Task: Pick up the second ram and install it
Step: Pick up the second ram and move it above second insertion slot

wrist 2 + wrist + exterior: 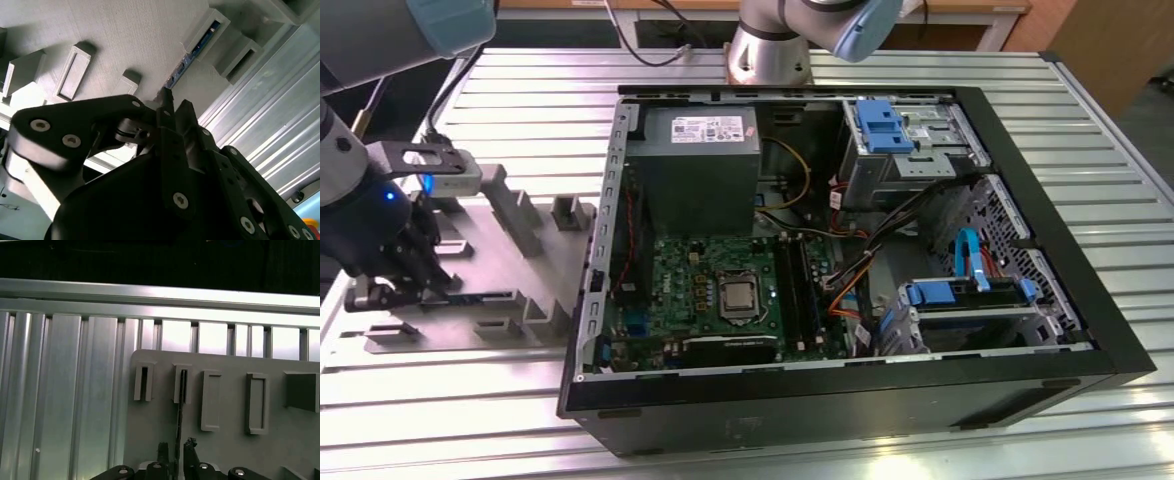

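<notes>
The second ram [179, 405] stands on edge in a slot of the grey holder plate [230, 445], seen as a thin dark strip. In the second wrist view its blue-green edge [194, 52] runs from a holder block toward my gripper [176, 107]. My gripper [176, 447] is low over the plate with one fingertip [163, 450] on each side of the stick and a small gap showing, so it is open. In the exterior view the gripper [403, 290] sits on the holder plate [520, 300] at the exterior view's left.
The open black computer case [854, 400] lies to the exterior view's right of the plate. Inside are the green motherboard [707, 270], its black memory slots [797, 285], a grey power-supply box [700, 160] and blue drive brackets [947, 292]. Grey blocks [520, 215] rise from the plate.
</notes>
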